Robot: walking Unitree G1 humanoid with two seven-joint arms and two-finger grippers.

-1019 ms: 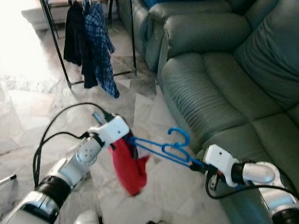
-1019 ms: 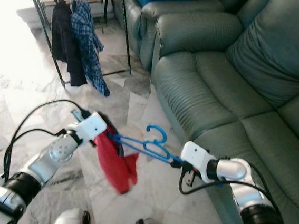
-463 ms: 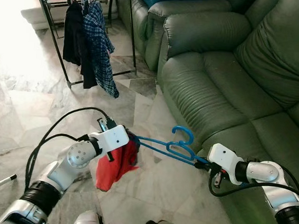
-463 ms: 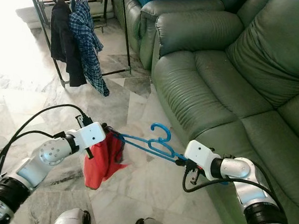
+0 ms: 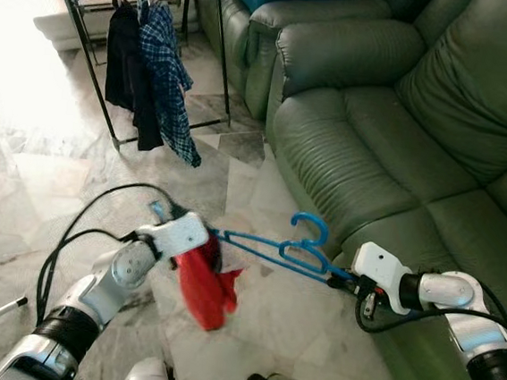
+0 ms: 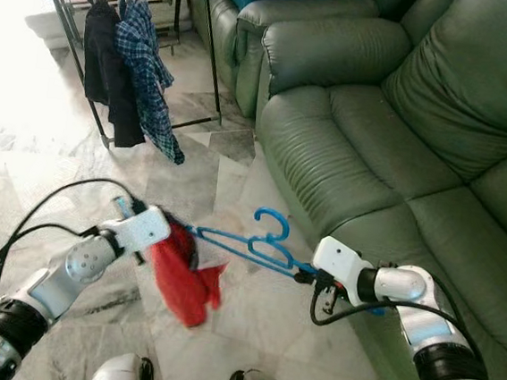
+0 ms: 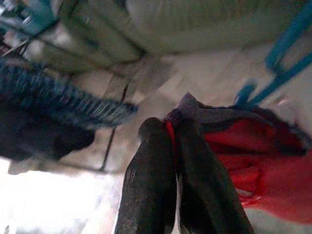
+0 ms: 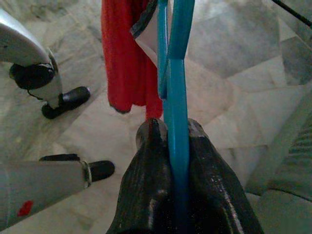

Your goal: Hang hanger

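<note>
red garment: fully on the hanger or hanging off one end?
Neither, it hangs from the left gripper. The red garment droops bunched from the left gripper's fingers beside one end of the blue hanger; the right gripper clamps the bare opposite end.

Both silver arms reach forward, bent at the elbow, wrists angled toward each other. The left gripper (image 7: pixel 171 134) has its black fingers pinched together on red cloth (image 5: pixel 204 284) — the right gripper (image 8: pixel 170 134) clamps one end of the blue hanger (image 5: pixel 279 251), fingers squeezed against it.
</note>
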